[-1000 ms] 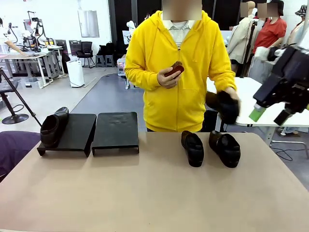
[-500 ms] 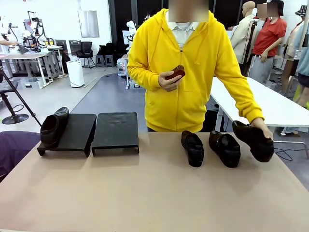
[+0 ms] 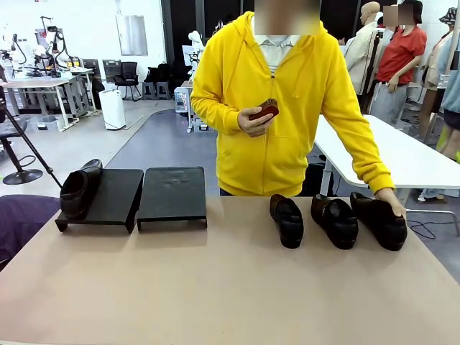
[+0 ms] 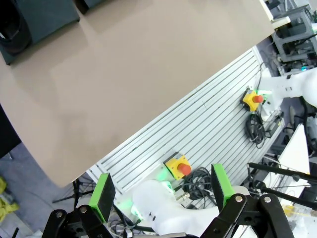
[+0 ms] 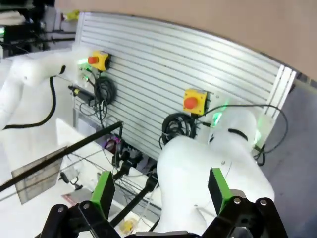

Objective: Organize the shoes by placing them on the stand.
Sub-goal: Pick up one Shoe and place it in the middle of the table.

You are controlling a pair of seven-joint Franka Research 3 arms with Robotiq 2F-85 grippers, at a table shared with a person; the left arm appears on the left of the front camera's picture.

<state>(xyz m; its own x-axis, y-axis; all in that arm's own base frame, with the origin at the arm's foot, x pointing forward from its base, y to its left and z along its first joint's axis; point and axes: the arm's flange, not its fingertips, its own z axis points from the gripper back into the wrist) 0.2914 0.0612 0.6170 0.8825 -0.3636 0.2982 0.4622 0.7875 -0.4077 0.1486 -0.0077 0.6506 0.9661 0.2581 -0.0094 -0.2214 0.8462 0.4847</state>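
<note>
Three black glossy shoes stand in a row on the table's right half: one [image 3: 287, 220], a second [image 3: 336, 221] and a third [image 3: 379, 220] with the person's hand [image 3: 393, 202] resting on it. Another shoe [image 3: 79, 188] lies on the left black stand [image 3: 115, 198], also seen as a dark shoe [image 4: 11, 30] on the stand [image 4: 47, 17] in the left wrist view. The right stand [image 3: 172, 192] is bare. My left gripper [image 4: 161, 191] is open, off the table's near edge. My right gripper [image 5: 161, 191] is open and faces the robot's base.
The person in a yellow hoodie [image 3: 277, 108] stands at the far edge, holding a small red-brown object [image 3: 264, 109]. Yellow emergency-stop boxes [image 4: 178, 166] [image 5: 194, 100] and cables sit on the slatted mount below the tan table [image 3: 215, 287].
The person lowered the third shoe from the air onto the table at the right. My right arm, visible at the right edge a second ago, has left the front view.
</note>
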